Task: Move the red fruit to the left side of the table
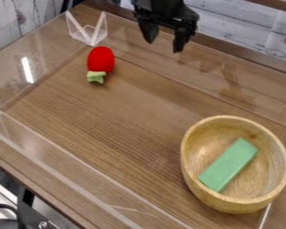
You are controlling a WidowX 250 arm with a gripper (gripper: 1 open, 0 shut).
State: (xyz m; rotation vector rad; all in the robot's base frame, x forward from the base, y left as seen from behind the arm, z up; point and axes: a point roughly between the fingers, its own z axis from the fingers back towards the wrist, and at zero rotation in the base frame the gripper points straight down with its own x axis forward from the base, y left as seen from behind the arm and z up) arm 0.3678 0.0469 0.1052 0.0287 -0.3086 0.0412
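In the camera view, the red fruit (100,60) lies on the table (121,121) at about ten to eleven o'clock, its light green leafy end pointing toward six. The black gripper (166,41) hangs at about twelve to one o'clock, its two fingers spread apart with nothing between them, well apart from the fruit. At four to five o'clock sits the round wooden bowl (203,134), with a flat green block (228,164) lying inside it.
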